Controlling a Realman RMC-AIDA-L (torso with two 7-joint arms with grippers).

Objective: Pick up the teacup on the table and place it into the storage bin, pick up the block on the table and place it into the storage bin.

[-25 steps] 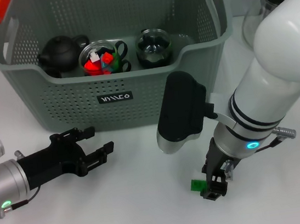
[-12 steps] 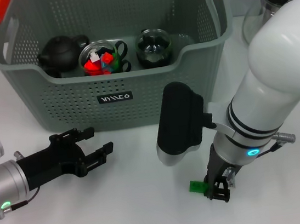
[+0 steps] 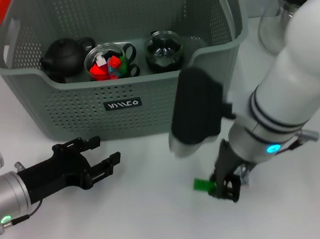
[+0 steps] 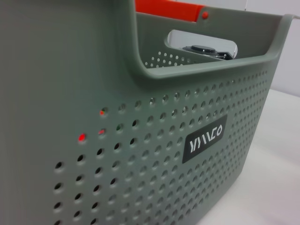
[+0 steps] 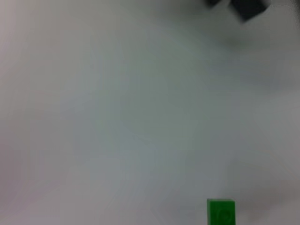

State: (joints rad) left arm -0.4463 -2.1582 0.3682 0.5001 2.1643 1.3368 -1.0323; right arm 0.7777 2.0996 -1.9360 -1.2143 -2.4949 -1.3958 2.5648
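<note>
Right hand (image 3: 223, 186) grips green block (image 3: 202, 184) just above tabletop (image 3: 150, 227), in front of storage bin (image 3: 77, 115). Block step underway; next: lift over rim, release. Left hand (image 3: 97, 159) open, idle.

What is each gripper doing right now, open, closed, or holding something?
Left gripper: open, empty, parked on the table in front of the storage bin.
Right gripper: shut on the green block.

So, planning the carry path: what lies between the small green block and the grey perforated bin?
Only bare white table, per the head view, between green block and bin.
</note>
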